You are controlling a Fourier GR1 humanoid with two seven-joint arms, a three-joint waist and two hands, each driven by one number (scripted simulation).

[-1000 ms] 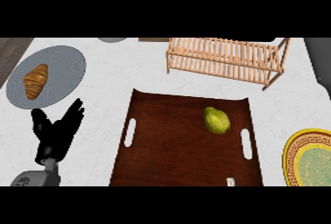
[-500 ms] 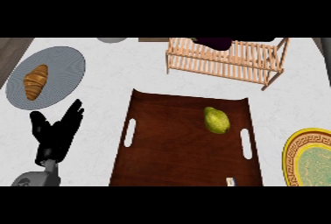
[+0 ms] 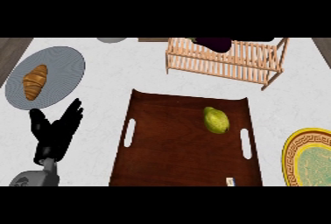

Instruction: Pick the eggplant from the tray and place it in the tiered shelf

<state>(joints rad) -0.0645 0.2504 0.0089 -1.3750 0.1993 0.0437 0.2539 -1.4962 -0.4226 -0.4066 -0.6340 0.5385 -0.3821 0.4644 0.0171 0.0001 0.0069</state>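
Your left hand [image 3: 55,134] stands at the view's lower left with its fingers [image 3: 72,114] straight, spread and pointing up, grasping nothing. It looks parked there as a resting hand, out of the way of the work. Your right hand shows nowhere, so you cannot read anything about it.

The dark brown wooden tray [image 3: 174,148] lies just to the right of the fingers on the white marbled surface [image 3: 107,94]. It carries a small white item at its near edge and a yellow-green oval fruit [image 3: 216,120], which sits well right of the fingers, close to the tray's far handle slot. No eggplant lies on the tray.

The dark purple rounded eggplant [image 3: 214,43], as best you can judge the shape, sits far beyond the fingers and well to their right, at the top back of the light wooden slatted tiered shelf [image 3: 223,65]. The view's upper edge cuts it off, so you cannot tell whether it rests on a tier or hangs above one. Going by where it lies, the carry is largely done and only the setting down remains to be confirmed.

Just beyond the fingers is a round grey plate [image 3: 63,63] holding a golden croissant [image 3: 35,81]. A yellow-rimmed green patterned plate [image 3: 289,153] lies far right of them, past the tray.
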